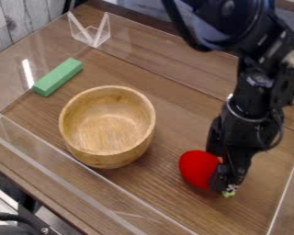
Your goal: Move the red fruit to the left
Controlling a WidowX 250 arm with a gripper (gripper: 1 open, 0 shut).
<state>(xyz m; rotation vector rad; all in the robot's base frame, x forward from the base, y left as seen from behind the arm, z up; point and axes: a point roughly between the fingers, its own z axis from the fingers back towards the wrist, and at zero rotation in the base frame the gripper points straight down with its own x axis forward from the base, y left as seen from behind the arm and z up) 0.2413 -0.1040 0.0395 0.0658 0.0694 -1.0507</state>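
Red fruit point(200, 167) rests on the wooden table point(175, 69), right of the wooden bowl point(107, 125). Gripper point(227, 171) stands at its right side, jaws closed together, nothing held. Risk: the round fruit may roll away if one finger strikes it first.

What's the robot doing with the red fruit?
Gripper closed, low beside red fruit. Fruit on table, not gripped. Wooden bowl sits to its left.
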